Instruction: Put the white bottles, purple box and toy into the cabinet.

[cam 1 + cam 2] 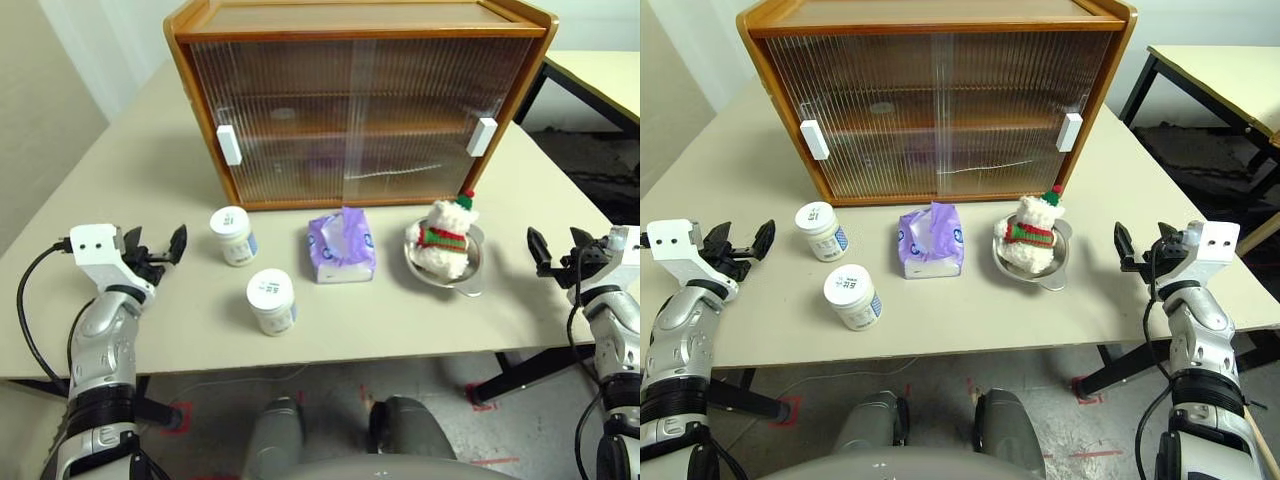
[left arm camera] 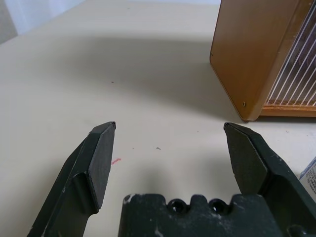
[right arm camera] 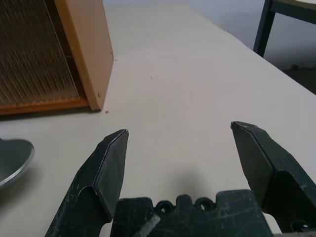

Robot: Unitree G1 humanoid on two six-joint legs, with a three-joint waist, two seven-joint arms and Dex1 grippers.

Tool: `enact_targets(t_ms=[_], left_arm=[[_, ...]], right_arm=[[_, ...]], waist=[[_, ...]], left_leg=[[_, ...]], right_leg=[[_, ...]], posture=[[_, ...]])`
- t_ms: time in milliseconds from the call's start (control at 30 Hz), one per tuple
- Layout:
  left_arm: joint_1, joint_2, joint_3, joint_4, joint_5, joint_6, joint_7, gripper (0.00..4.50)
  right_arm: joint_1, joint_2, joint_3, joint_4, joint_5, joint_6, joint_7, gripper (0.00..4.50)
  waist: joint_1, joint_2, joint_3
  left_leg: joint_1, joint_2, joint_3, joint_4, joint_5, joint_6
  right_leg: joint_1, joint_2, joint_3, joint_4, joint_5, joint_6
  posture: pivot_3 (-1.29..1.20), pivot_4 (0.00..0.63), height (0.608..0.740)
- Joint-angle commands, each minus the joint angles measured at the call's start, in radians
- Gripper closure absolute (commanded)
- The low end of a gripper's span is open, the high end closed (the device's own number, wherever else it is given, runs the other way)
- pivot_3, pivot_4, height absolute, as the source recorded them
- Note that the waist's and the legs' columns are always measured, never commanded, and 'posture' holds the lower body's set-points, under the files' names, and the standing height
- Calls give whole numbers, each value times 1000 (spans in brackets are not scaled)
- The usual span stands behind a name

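ribbed translucent doors front the wooden cabinet [image 1: 355, 100]; squat white bottles [image 1: 233, 235] centre-left, soft purple box [image 1: 341, 246], fluffy toy [image 1: 444, 240] in a steel bowl [image 1: 470, 276]. left gripper [image 1: 158, 248] and right gripper [image 1: 556, 250] spread, empty.

A broad beige surface [image 1: 150, 130] takes up most of the space, pale and matte under soft, even light. Off to the right stands a second table [image 1: 1230, 75] — cream top, black metal legs — well apart from the first, over a dark stretch of ground. Below the near edge lies a grey concrete floor [image 1: 330, 390] marked with bits of red tape [image 1: 180, 415], and a plain off-white wall [image 1: 40, 110] rises on the left.
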Motion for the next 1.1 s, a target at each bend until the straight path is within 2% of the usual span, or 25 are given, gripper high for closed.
enact_targets(t_ms=[33, 233, 433, 733, 867, 967, 1100], left_arm=[[8, 6, -10, -6, -2, 14, -11, 34], [-8, -2, -16, 6, -1, 12, -12, 34], [-83, 48, 15, 42, -7, 2, -6, 34], [-131, 109, 10, 13, -32, 69, -51, 34], [-149, 119, 12, 29, -33, 75, -58, 34], [-174, 119, -6, -9, -81, 136, -119, 34], [-190, 144, -29, -67, -113, 196, -190, 34]], right_arm=[[18, 11, -3, -39, 10, 22, -11, 0], [10, -2, -12, -97, 24, 45, -13, 0], [-25, -27, 26, -380, 79, 151, 30, 0], [-9, -181, 198, -832, 344, 574, 342, 0], [14, -226, 247, -919, 375, 633, 424, 0], [27, -261, 335, -994, 347, 646, 496, 0], [2, -239, 371, -993, 329, 632, 496, 0]], waist=[[-2, 0, 0], [-1, 0, 0], [-1, 3, 3], [10, 1, 3], [28, -2, 5], [33, -4, 6], [34, -8, 9]], left_leg=[[0, 0, 0, 0, 0, 0], [0, 0, 0, 0, 0, 0], [0, 0, -1, 0, 0, 0], [-1, 0, -3, -1, 0, 0], [-2, 0, -3, -1, -1, 0], [-3, 0, -3, -1, -1, 0], [-4, 0, -4, 0, -1, 0]], right_leg=[[0, 0, 0, 0, 0, 0], [0, 0, 0, 0, 0, 0], [-1, 0, 0, 0, 0, 0], [-1, 0, -1, 0, -3, 2], [-1, 0, -3, 0, -3, 2], [-1, 0, -4, 0, -4, 1], [-2, 0, -5, -1, -4, 1]], posture=[[18, 0, 740], [8, 0, 740], [18, 0, 740], [34, 0, 740], [31, 0, 740], [36, 0, 740], [49, 0, 740]])
